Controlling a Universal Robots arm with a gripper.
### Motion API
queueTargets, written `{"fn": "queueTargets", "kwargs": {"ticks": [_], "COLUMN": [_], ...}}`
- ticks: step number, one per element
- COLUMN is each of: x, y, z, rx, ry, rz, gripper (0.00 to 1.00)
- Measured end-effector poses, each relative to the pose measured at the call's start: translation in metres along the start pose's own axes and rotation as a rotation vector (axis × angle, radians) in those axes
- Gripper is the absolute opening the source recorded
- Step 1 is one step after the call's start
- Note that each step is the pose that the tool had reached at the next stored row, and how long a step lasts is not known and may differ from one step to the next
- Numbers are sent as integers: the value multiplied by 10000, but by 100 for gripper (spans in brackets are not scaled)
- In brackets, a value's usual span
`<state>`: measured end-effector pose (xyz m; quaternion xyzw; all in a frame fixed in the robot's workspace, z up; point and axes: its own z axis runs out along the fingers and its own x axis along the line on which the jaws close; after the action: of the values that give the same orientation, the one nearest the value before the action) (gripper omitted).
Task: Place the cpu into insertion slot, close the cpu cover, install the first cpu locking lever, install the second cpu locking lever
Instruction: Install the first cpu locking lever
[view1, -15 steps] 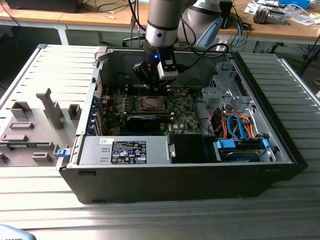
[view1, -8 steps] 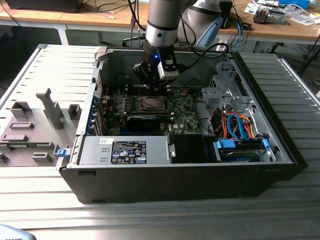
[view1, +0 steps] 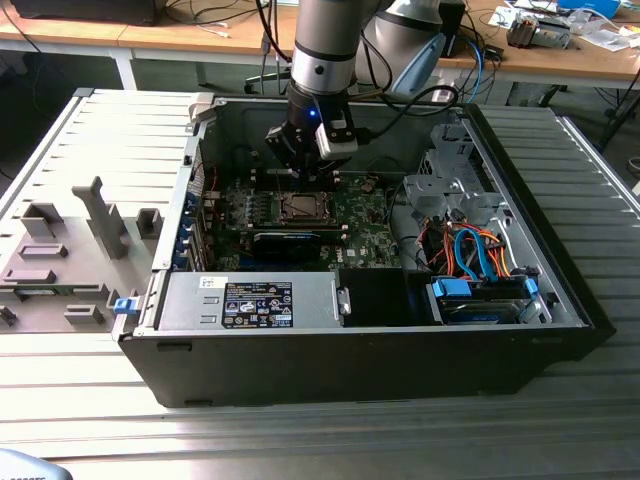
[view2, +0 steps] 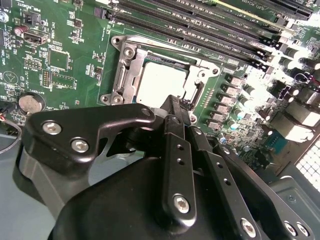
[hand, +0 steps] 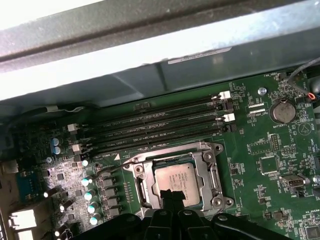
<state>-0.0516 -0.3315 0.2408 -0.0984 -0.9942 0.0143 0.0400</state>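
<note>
An open black desktop computer case (view1: 400, 350) lies on its side on a ribbed grey metal surface (view1: 300, 440). Wooden desks (view1: 200, 35) strewn with cables stand behind it. Grey plastic fixtures (view1: 70, 250) sit on the surface toward the exterior view's left.

Inside the case lies a green circuit board (hand: 260, 165) with long black memory slots (hand: 155, 127). The small square cpu with its dull silver-grey top (view2: 160, 85) lies seated in the insertion slot (hand: 150, 192), a square socket with a silvery metal rim.

The black two-fingered hand (view2: 179, 112) hangs just above the chip's edge, fingers drawn close together and holding nothing; contact with the chip cannot be told.
</note>
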Motion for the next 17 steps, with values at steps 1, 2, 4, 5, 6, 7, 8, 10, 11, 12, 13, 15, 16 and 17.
{"fn": "queueTargets", "kwargs": {"ticks": [1,2,4,5,6,7,8,10,11,12,13,15,16,17], "x": [0,0,0,0,0,0,0,0,0,0,0,0,0,0], "y": [0,0,0,0,0,0,0,0,0,0,0,0,0,0], "z": [0,0,0,0,0,0,0,0,0,0,0,0,0,0], "rx": [1,3,4,6,7,8,9,11,12,12,13,15,15,17], "ry": [-1,-1,-2,-3,-3,-4,-5,-5,-5,-6,-6,-7,-7,-8], "rz": [-10,-27,-51,-73,-86,-99,-119,-141,-150,-160,-171,-191,-201,-213], "gripper": [11,11,11,11,11,11,11,11,11,11,11,11,11,11]}}
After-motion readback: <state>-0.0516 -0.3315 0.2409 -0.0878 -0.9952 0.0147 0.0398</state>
